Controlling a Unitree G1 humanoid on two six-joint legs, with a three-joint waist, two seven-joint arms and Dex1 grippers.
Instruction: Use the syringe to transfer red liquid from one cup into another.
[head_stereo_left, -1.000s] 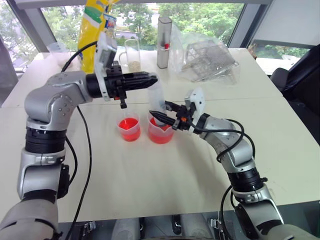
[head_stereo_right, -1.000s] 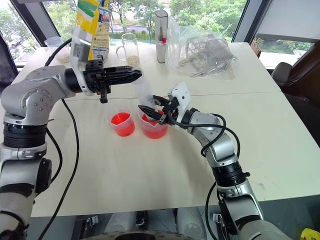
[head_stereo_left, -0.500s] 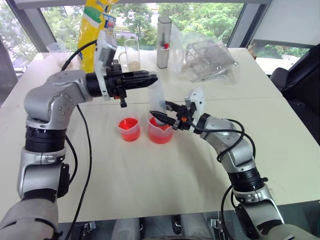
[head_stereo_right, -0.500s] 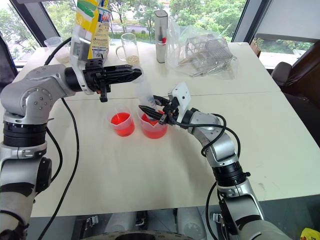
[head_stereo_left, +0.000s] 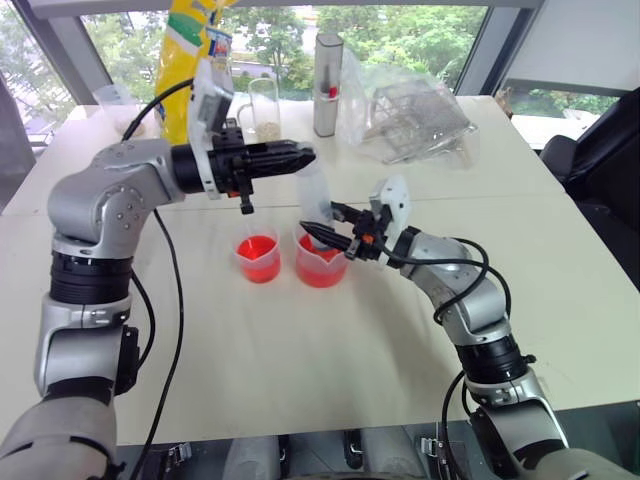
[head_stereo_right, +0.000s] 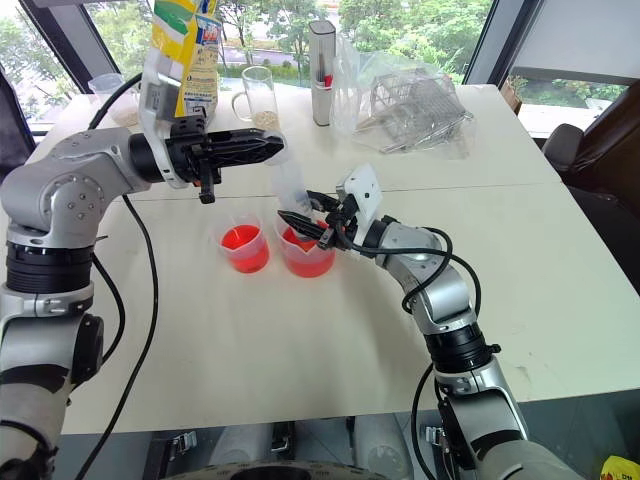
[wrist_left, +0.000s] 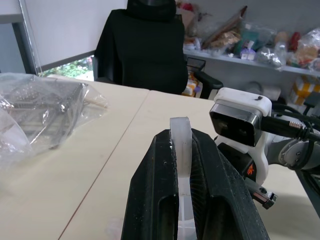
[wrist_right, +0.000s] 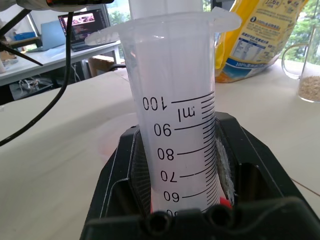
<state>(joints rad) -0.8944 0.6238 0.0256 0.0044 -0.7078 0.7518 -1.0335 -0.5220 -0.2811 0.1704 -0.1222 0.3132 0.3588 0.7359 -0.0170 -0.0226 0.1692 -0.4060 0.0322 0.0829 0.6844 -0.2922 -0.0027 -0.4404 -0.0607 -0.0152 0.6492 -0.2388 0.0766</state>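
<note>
The clear syringe stands upright over the wider spouted beaker, which holds red liquid. Its lower end reaches into the beaker, and the tip is hidden. My left gripper points sideways and is shut on the white plunger top. My right gripper is shut on the barrel, low on the printed scale, just above the beaker's rim. The smaller clear cup stands just left of the beaker, and it too holds red liquid.
At the table's far side stand a yellow bag, a glass mug, a tall narrow box with grey contents and a plastic bag holding a wire rack. A black chair stands beyond the table.
</note>
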